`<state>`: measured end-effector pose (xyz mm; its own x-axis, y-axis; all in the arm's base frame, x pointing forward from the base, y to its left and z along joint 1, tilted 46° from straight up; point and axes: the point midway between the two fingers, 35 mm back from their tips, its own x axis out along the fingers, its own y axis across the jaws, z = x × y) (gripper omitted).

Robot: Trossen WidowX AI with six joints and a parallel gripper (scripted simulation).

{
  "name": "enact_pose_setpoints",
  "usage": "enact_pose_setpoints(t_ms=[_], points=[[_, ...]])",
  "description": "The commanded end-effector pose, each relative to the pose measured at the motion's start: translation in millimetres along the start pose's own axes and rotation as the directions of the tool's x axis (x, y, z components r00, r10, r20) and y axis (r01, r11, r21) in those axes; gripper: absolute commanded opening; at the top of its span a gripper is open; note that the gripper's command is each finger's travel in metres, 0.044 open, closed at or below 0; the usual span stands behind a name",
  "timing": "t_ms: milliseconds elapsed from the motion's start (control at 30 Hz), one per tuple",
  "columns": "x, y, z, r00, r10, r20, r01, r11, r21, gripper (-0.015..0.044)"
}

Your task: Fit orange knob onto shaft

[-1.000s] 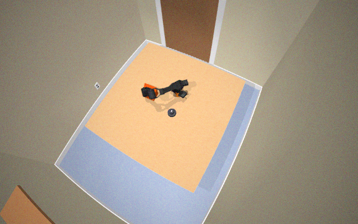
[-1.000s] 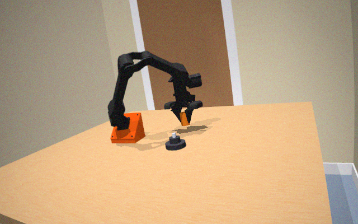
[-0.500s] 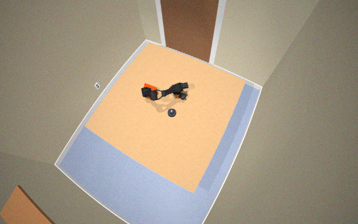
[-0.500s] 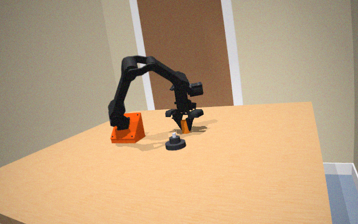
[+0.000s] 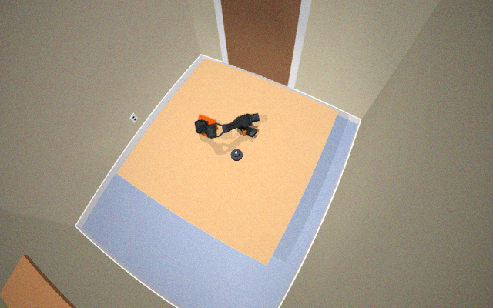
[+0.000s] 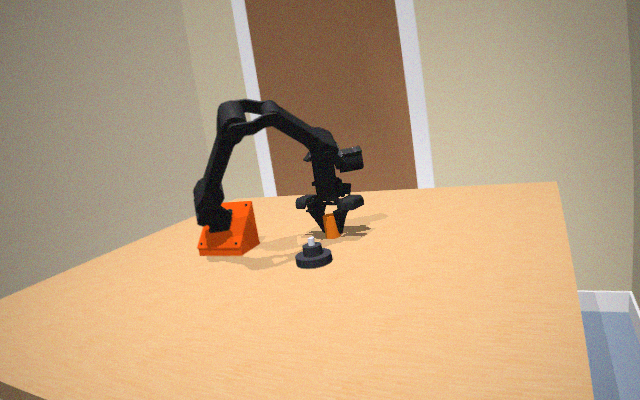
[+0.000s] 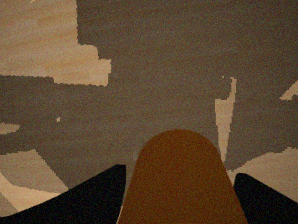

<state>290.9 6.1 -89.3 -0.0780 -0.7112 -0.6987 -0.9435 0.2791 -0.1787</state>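
My fingers point(image 6: 341, 223) were black, and the knob point(image 5: 244, 132) point(image 6: 332, 226) point(image 7: 180, 180) was orange. The pedestal point(image 5: 236, 158) point(image 6: 314, 259) was dark grey, its shaft point(image 5: 236, 152) point(image 6: 311, 241) silver-white. The table point(image 5: 189, 165) point(image 6: 285, 320) was pale tan with fine wood grain.

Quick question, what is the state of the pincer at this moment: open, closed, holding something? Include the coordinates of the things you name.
Pincer point(image 5: 246, 133) point(image 6: 333, 231) point(image 7: 180, 179): open, its fingers slightly apart around the orange knob point(image 5: 244, 132) point(image 6: 331, 226) point(image 7: 180, 180), not clamped on it.
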Motion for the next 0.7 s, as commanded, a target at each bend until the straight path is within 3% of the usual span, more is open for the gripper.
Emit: enact_pose_setpoints(t_ms=[0,167,433,667], points=[[0.0,0.1,-0.1,1.0,0.001,-0.001,-0.001,1.0,0.0,0.024],[0.0,0.1,-0.1,1.0,0.001,-0.001,-0.001,1.0,0.0,0.024],[-80.9,1.1,0.8,1.0,-0.007,0.001,0.007,1.0,-0.005,0.044],[-79.7,1.5,0.0,1.0,-0.007,0.001,0.007,1.0,-0.005,0.044]])
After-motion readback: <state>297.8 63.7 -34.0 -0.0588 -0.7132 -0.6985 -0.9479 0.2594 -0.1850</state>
